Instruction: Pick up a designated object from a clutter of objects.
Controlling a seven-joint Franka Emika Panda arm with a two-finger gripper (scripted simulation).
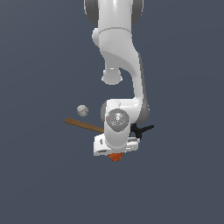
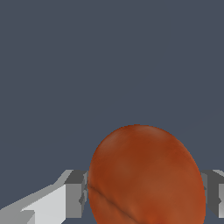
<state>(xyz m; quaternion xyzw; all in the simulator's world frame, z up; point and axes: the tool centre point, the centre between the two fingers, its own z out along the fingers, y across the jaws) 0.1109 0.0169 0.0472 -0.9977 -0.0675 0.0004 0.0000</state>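
The designated object, an orange-red peach [image 2: 146, 175], fills the lower part of the wrist view. It sits between my gripper's [image 2: 144, 194] two grey fingers [image 2: 75, 192], and both pads press against its sides. In the exterior view only a sliver of the peach [image 1: 115, 157] peeks out under the white hand, with my gripper [image 1: 115, 154] pointing straight down over it. The rest of the clutter lies behind it: a wooden-handled hammer [image 1: 83, 125], a white baseball [image 1: 82, 110] and a black clamp [image 1: 144, 129].
The hammer's handle runs from the exterior view's left toward the wrist, its head hidden behind the arm. The clamp pokes out on the exterior view's right of the wrist. Everything rests on a plain dark grey floor [image 1: 183, 183].
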